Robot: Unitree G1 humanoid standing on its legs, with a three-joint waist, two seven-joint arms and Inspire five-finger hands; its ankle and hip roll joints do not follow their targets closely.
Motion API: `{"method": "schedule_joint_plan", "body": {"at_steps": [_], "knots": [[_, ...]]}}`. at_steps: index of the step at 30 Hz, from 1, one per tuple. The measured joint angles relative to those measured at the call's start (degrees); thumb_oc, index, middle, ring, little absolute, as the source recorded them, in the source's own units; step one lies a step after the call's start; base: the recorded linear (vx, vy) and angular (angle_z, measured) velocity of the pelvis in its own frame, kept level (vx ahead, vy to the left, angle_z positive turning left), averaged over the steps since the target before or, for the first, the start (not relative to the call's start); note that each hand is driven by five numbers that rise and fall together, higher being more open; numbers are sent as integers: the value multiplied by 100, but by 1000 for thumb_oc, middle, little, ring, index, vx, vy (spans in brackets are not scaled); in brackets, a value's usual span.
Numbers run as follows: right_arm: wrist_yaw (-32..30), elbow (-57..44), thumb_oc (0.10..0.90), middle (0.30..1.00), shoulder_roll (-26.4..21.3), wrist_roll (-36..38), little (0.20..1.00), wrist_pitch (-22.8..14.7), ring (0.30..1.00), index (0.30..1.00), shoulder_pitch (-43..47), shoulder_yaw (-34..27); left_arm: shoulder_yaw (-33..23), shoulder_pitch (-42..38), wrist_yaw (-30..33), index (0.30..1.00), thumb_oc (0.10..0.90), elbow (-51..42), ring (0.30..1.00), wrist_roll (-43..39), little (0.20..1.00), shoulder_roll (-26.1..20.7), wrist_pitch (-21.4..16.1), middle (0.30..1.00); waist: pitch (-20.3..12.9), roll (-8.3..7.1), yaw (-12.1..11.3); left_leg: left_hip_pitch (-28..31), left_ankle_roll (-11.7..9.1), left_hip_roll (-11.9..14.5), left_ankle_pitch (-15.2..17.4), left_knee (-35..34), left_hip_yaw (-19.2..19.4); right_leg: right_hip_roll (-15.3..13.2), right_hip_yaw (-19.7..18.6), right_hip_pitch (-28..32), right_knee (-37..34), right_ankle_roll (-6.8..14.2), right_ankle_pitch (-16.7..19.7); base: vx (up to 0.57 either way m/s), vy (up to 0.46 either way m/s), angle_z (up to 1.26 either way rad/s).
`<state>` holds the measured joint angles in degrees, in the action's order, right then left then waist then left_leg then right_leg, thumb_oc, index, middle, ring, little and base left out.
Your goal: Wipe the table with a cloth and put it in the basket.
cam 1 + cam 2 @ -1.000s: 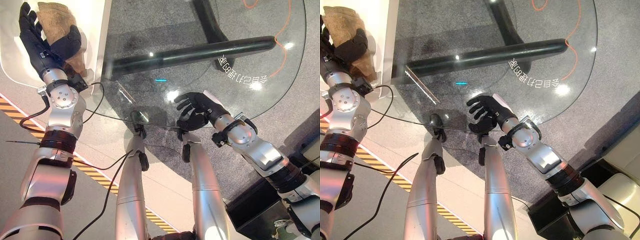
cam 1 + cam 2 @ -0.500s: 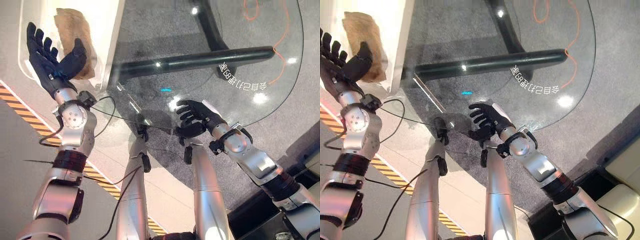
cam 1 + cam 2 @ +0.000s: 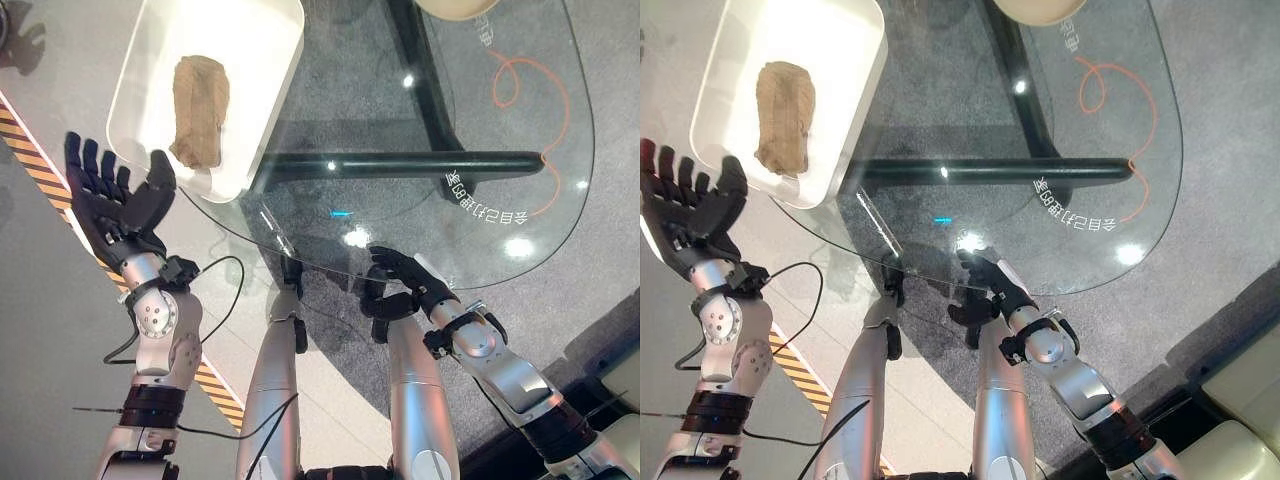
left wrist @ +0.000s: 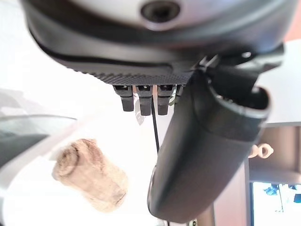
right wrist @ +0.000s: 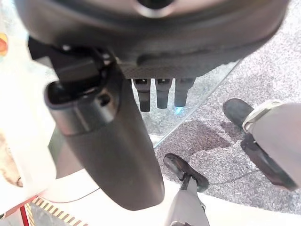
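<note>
The tan cloth (image 3: pixel 200 110) lies crumpled inside the white basket (image 3: pixel 150 60), which stands at the glass table's (image 3: pixel 500 150) far left. My left hand (image 3: pixel 115 205) hangs just outside the basket's near rim, open with fingers spread, touching nothing. In the left wrist view the cloth (image 4: pixel 89 174) shows past the straight fingers (image 4: pixel 143 99), apart from them. My right hand (image 3: pixel 400 285) hovers at the table's near edge, open with relaxed fingers, holding nothing.
A dark table leg bar (image 3: pixel 400 165) runs under the glass. An orange printed line loops on the glass table top at the right. A beige round object (image 3: pixel 455 8) sits at the table's far edge. Yellow-black tape (image 3: pixel 30 160) marks the floor on the left.
The left hand let go of the cloth in the basket and drew back out past the near rim. The right hand slid back to the table's near edge. The camera view shifted.
</note>
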<state>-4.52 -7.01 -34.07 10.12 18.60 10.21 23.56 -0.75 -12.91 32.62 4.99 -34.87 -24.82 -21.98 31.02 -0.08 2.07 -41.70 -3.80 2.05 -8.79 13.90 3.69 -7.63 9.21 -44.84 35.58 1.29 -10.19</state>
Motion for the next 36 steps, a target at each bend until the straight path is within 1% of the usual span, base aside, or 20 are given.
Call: {"method": "schedule_joint_plan", "body": {"at_steps": [3, 6, 7, 13, 15, 17, 18, 19, 21, 22, 24, 25, 26, 27, 28, 29, 30, 32, 34, 36], "knots": [[47, 243, 800, 900, 2, -6, 900, -260, 900, 900, -358, -209, 8, 617, -296, 900, 800, -324, 900, 29, 900, -11, 76, 900, -1, -1, -89, 516, -2, 37, 4, -221, -4, 50, 15, 475, -163, -7, -36, -30, -85, -3], [46, 409, 800, 900, -27, -63, 900, -376, 900, 900, -566, -257, 19, 901, -466, 900, 800, -347, 900, 14, 900, 3, 94, 900, -4, 1, -151, 758, -15, 75, 27, -286, -4, 103, 24, 724, -266, -36, -53, -40, -139, -5], [52, 729, 800, 900, 44, -117, 900, -539, 900, 900, -626, -270, 37, 906, -608, 900, 800, -188, 900, -27, 900, 22, 248, 900, -1, 4, -188, 903, -29, 88, 16, -305, -11, 123, 39, 897, -328, -6, -35, -31, -107, 1], [68, 1537, 800, 900, 150, -30, 900, -752, 900, 900, -759, -292, 452, 981, -1043, 900, 800, 876, 900, -68, 900, 22, 996, 900, -1, 6, -199, 1819, -21, 95, -17, -602, -94, 153, 159, 1890, -708, 30, -59, -23, -92, 7], [92, 1824, 800, 900, 306, 134, 900, -971, 900, 900, -818, -418, 531, 1185, -1273, 900, 800, 1178, 900, -180, 900, 60, 1155, 900, -2, 8, -187, 2126, -20, 101, -18, -706, -93, 171, 167, 2206, -831, 34, -60, -6, -57, 0], [95, 2221, 800, 900, 464, 162, 900, -1056, 900, 900, -834, -460, 634, 1361, -1463, 900, 800, 1599, 900, -242, 900, 127, 1219, 900, -8, 19, -188, 2406, -46, 117, 7, -745, -95, 182, 168, 2526, -932, 48, -73, 33, -61, 2], [95, 2482, 800, 900, 566, 180, 900, -1113, 900, 900, -849, -484, 674, 1380, -1576, 900, 800, 1909, 900, -243, 900, 218, 1220, 900, -27, 44, -201, 2583, -46, 124, 7, -828, -101, 197, 183, 2696, -1003, 52, -74, 62, -72, 8], [114, 2823, 800, 900, 690, 191, 900, -1127, 900, 900, -912, -476, 697, 1499, -1716, 900, 800, 2344, 900, -240, 900, 406, 1372, 900, -85, 89, -209, 2815, -98, 134, 65, -909, -117, 208, 215, 2967, -1104, 54, -90, 85, -96, 9], [117, 3126, 800, 900, 759, 286, 900, -1108, 900, 900, -1032, -453, 769, 1637, -1840, 900, 800, 2761, 900, -230, 900, 586, 1586, 900, -338, 136, -220, 2863, -55, 140, 138, -956, -119, 215, 241, 3024, -1163, 20, -120, 97, -66, 7], [123, 3349, 800, 900, 792, 401, 900, -1093, 900, 900, -1122, -441, 885, 1759, -1941, 900, 800, 3071, 900, -202, 900, 689, 1746, 900, -559, 165, -248, 2882, -47, 144, 145, -1007, -130, 227, 260, 3058, -1232, 18, -118, 102, -36, 4], [107, 3758, 800, 900, 936, 414, 900, -1031, 900, 900, -1140, -469, 913, 1817, -2115, 900, 800, 3582, 900, -130, 900, 838, 1942, 900, -707, 159, -251, 3109, -38, 153, 160, -1093, -135, 249, 282, 3324, -1382, 59, -84, 102, -27, 4], [91, 4048, 800, 900, 1043, 498, 900, -969, 900, 900, -1194, -457, 930, 1877, -2186, 900, 800, 3895, 900, -79, 900, 946, 2102, 900, -941, 127, -253, 3220, -34, 154, 191, -1138, -135, 256, 296, 3459, -1480, 77, -97, 111, -26, 2], [89, 4139, 800, 900, 1090, 537, 900, -942, 900, 900, -1227, -457, 933, 1921, -2223, 900, 800, 3986, 900, -63, 900, 976, 2154, 900, -1047, 108, -259, 3255, -33, 153, 199, -1172, -130, 256, 293, 3490, -1517, 80, -98, 72, -17, 3], [82, 4414, 800, 900, 1208, 590, 900, -926, 900, 900, -1274, -456, 945, 1984, -2338, 900, 800, 4269, 900, 7, 900, 1045, 2217, 900, -1283, 63, -251, 3327, -26, 151, 191, -1204, -132, 267, 308, 3604, -1624, 101, -92, 97, -21, 0], [80, 4611, 800, 900, 1287, 621, 900, -910, 900, 900, -1274, -451, 952, 1980, -2376, 900, 800, 4469, 900, 23, 900, 1088, 2287, 900, -1400, 20, -255, 3390, -14, 144, 187, -1197, -131, 273, 307, 3704, -1691, 112, -87, 100, -22, 2], [19, 5026, 800, 900, 1437, 569, 900, -975, 900, 900, -1218, -450, 938, 1901, -2419, 900, 800, 4873, 900, 20, 900, 1159, 2262, 900, -1521, -5, -252, 3528, -11, 149, 191, -1262, -130, 290, 315, 3876, -1812, 139, -66, 127, -28, 1], [-79, 5401, 800, 900, 1574, 568, 900, -984, 900, 900, -1194, -450, 941, 1823, -2441, 900, 800, 5153, 900, 22, 900, 1174, 2304, 900, -1753, -32, -259, 3619, -11, 145, 194, -1330, -126, 293, 321, 3975, -1915, 153, -62, 102, -23, 0], [-105, 5792, 800, 900, 1731, 561, 900, -1018, 900, 900, -1153, -444, 1093, 1742, -2485, 900, 800, 5495, 900, 98, 900, 1142, 2318, 900, -2052, -40, -261, 3722, 6, 142, 221, -1406, -113, 302, 315, 4097, -2030, 175, -59, 99, -18, -2], [-107, 6418, 800, 900, 1881, 563, 900, -1063, 900, 900, -1016, -482, 1164, 1682, -2641, 900, 800, 5872, 900, 109, 900, 1166, 2310, 900, -2232, -20, -218, 3905, 7, 148, 264, -1455, -104, 325, 306, 4290, -2197, 193, -29, 53, -17, -4], [-91, 6713, 800, 900, 1954, 563, 900, -1107, 900, 900, -978, -561, 1187, 1676, -2744, 900, 800, 6062, 900, 132, 900, 1190, 2306, 900, -2374, 11, -200, 3973, 5, 157, 296, -1498, -93, 338, 296, 4355, -2251, 191, -27, 33, -18, -4]]}}
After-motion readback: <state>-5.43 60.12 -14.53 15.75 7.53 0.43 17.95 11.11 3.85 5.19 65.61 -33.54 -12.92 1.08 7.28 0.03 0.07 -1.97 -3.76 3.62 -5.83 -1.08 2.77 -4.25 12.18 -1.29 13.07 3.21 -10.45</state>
